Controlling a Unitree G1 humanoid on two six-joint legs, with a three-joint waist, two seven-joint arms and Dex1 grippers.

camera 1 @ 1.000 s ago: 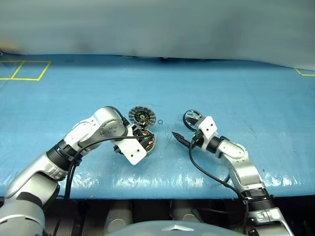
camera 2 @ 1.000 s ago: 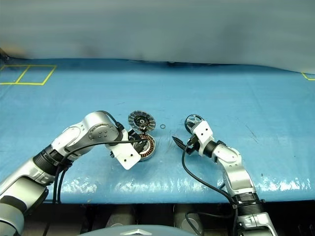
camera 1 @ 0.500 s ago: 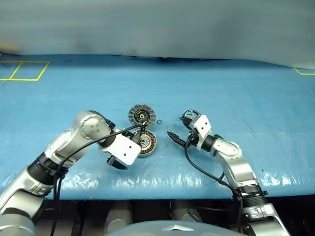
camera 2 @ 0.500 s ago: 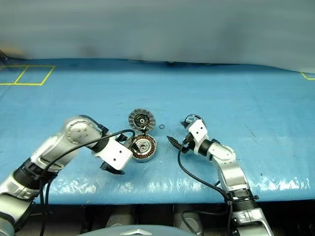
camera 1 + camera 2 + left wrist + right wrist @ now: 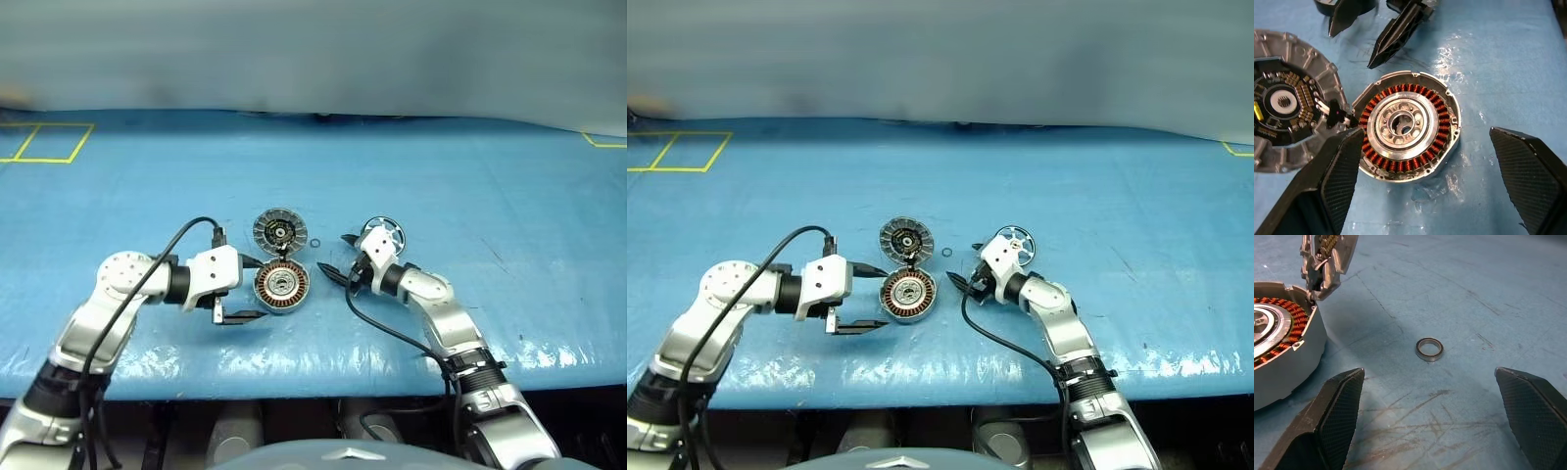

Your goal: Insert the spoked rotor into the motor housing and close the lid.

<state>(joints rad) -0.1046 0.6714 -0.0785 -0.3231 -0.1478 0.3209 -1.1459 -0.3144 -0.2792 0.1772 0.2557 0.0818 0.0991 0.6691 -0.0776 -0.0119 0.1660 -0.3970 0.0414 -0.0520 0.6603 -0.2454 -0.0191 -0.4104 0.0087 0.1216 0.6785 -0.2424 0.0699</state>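
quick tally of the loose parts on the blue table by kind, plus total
motor housing, copper windings showing: 1
lid, ribbed grey disc lying beside the housing: 1
spoked rotor, silver wheel: 1
small ring, lying on its own on the table: 1
total: 4

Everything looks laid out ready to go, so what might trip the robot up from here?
The small loose ring lies on the blue mat between the open right tool and the motor housing; a sweep might knock it away. The lid touches the housing's edge, so nudging one could shift the other.
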